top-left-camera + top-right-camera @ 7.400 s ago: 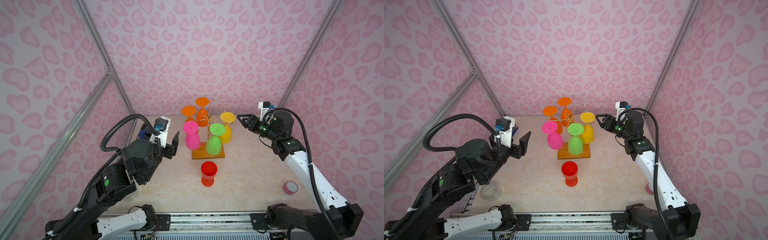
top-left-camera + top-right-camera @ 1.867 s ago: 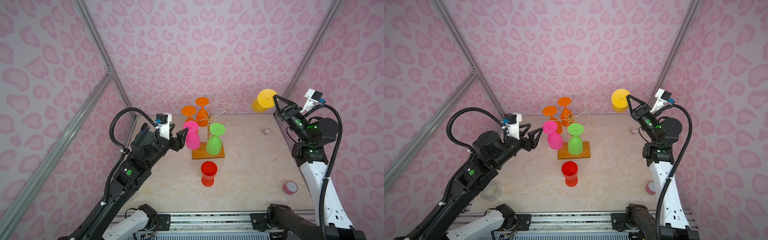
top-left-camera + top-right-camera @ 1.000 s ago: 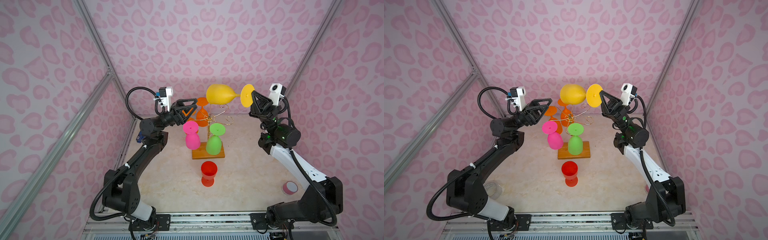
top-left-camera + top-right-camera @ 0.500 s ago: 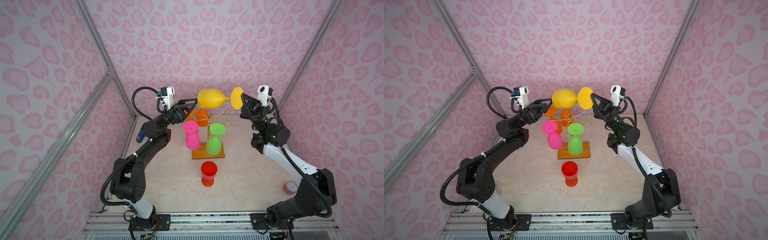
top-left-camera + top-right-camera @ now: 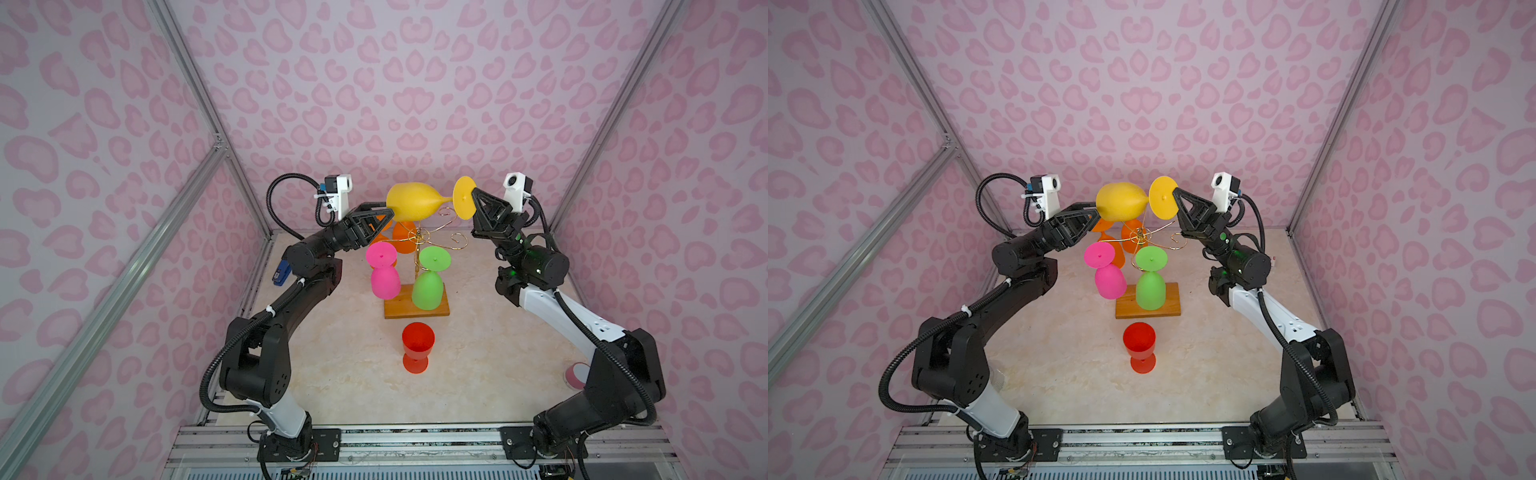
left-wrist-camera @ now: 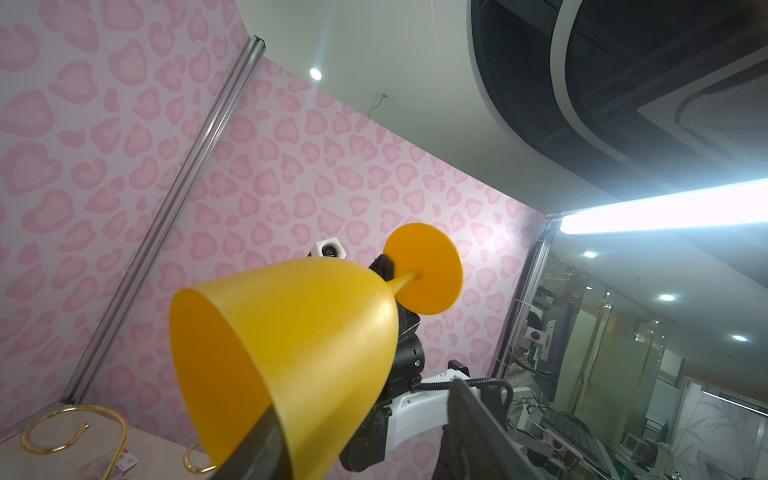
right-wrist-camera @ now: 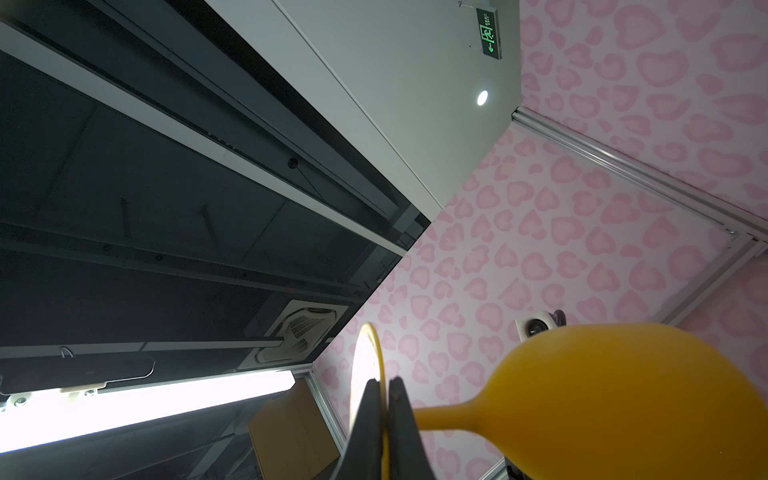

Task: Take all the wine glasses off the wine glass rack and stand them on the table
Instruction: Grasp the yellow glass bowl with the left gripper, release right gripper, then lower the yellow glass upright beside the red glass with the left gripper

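Right claw (image 5: 473,192) pinches yellow wine glass (image 5: 409,202) by its foot, level, clear of wine glass rack (image 5: 394,306); half-open left claw (image 5: 386,208) straddles bowl rim, presumably for handover.

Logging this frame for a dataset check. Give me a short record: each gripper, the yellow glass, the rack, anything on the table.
yellow wine glass: off the rack, held sideways in the air above it
right gripper: shut on the glass's foot disc
left gripper: open, one finger inside the bowl's mouth, one outside
wine glass rack: pink glass, green glass and orange glasses hang upside down
red glass: upright on the table, in front of the rack
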{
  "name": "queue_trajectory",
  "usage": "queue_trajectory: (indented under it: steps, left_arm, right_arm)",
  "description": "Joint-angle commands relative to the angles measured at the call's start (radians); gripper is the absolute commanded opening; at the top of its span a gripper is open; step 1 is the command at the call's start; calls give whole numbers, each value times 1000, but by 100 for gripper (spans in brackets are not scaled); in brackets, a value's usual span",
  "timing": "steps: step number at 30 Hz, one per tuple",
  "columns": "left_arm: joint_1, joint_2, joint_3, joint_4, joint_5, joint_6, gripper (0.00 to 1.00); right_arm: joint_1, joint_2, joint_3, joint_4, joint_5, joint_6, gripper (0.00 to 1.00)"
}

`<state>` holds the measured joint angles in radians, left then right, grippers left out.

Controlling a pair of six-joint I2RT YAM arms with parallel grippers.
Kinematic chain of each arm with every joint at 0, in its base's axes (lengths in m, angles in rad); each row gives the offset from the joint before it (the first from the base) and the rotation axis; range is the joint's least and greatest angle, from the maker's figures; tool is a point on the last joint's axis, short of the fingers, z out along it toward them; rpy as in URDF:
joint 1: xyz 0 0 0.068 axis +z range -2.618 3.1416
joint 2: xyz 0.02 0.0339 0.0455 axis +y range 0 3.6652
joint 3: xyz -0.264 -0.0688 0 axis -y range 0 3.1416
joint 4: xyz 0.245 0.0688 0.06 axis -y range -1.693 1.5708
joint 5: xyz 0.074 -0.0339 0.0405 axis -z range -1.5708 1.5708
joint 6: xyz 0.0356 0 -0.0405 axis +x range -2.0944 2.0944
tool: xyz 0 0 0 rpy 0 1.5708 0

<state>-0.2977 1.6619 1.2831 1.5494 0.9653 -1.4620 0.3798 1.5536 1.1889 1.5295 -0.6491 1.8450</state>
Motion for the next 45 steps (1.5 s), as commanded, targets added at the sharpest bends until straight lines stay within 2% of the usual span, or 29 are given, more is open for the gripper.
queue_trajectory:
  steps: [1, 5, 8, 14, 18, 23, 26, 29, 30, 33, 35, 37, 40, 45]
  left_arm:
    - [-5, -21, -5, 46, 33, 8, 48]
    - [-6, -25, -9, 46, 42, 11, 35]
    - [-8, -30, -15, 46, 46, 13, 22]
    - [-14, -63, -25, 46, 64, 30, 3]
    - [-27, -106, -25, 44, 81, 43, 2]
    - [-64, -166, 8, -60, 177, 92, 2]
    - [-114, -233, 3, -314, 239, 288, 2]
    - [-180, -322, 9, -763, 264, 638, 2]
    - [-199, -348, 27, -956, 247, 775, 2]
    - [-266, -396, 145, -1555, 93, 1221, 2]
    - [-325, -390, 235, -1850, -42, 1425, 2]
    - [-379, -364, 312, -2051, -143, 1539, 2]
    - [-458, -328, 384, -2228, -274, 1638, 2]
    - [-626, -237, 490, -2467, -556, 1765, 2]
  right_arm:
    - [2, 12, -8, 29, 1, 4, 0]
    - [-1, 26, -10, 31, 4, 14, 0]
    - [-4, 37, -13, 30, 2, 19, 1]
    - [-23, 33, -19, 29, -20, 13, 20]
    - [-57, 19, -22, 25, -41, 2, 36]
    - [-148, -49, -57, -89, -114, -83, 43]
    - [-213, -145, -91, -331, -170, -265, 43]
    - [-261, -277, -82, -769, -196, -574, 45]
    - [-274, -325, -62, -972, -177, -713, 46]
    - [-287, -424, 35, -1512, -8, -1110, 48]
    - [-304, -459, 74, -1706, 104, -1237, 48]
    - [-358, -485, 67, -1772, 135, -1260, 49]
    - [-459, -518, 13, -1783, 121, -1219, 50]
    - [-601, -572, -89, -1770, 118, -1166, 51]
